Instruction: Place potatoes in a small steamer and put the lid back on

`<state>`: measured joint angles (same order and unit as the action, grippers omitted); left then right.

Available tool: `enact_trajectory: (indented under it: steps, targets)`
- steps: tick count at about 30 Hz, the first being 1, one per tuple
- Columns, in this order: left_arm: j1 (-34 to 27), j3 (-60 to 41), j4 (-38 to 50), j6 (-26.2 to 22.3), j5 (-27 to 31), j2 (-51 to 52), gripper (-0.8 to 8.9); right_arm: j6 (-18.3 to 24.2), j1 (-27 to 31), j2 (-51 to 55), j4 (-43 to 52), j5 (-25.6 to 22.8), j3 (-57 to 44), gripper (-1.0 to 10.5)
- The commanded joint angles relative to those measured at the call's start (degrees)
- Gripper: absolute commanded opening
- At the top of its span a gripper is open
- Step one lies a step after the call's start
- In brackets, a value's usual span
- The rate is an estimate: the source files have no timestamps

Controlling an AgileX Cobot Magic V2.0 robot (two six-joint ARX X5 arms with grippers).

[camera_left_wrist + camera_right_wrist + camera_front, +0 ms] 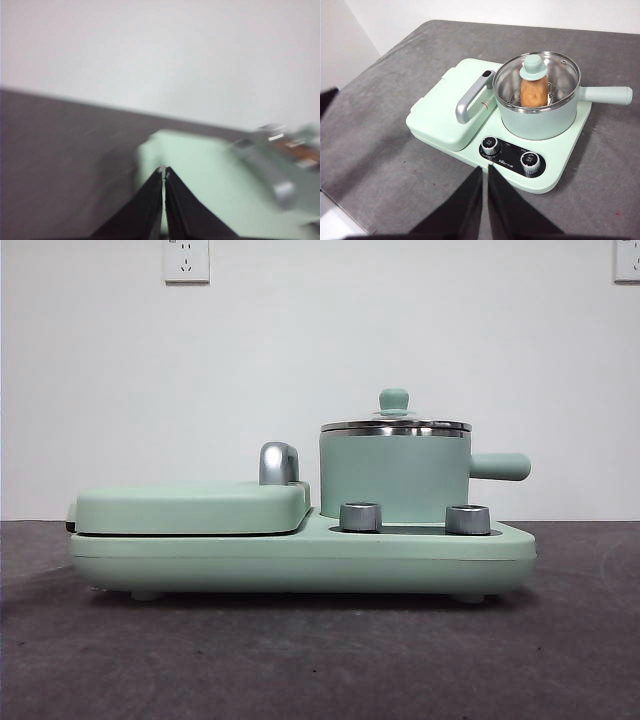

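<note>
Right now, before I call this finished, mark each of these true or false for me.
1. The lid sits on the pot. True.
2. The potato lies on the table beside the cooker. False: it is inside the pot, seen through the glass.
3. The right claw holds the lid. False: it is shut on nothing, back from the cooker.
4. The left claw is shut. True.
5. The pot's handle points toward the griddle cover. False: it points away.
</note>
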<state>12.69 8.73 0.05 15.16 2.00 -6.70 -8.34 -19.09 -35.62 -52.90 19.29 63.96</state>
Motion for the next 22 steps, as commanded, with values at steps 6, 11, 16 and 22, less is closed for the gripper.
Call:
enact_trajectory:
  steps: [6,11,16,22]
  targets:
    - [-8.6,-6.1,-5.3,-6.6,0.0,6.6,0.05,0.4,-0.3,-0.2,0.6,-0.2,0.5,0.1]
    - [-9.4,-8.0,-7.9,-7.0,0.0,6.5,0.05,0.4,-0.3,-0.2,0.6,-0.2,0.5,0.1]
    - [-9.4,-8.0,-9.7,-7.0,0.0,6.4,0.05,0.4,-0.3,-0.2,0.6,-0.2,0.5,0.1]
    - [-9.4,-8.0,-9.3,-7.0,0.0,6.4,0.05,0.4,-0.3,-0.2,0.6,-0.2,0.5,0.1]
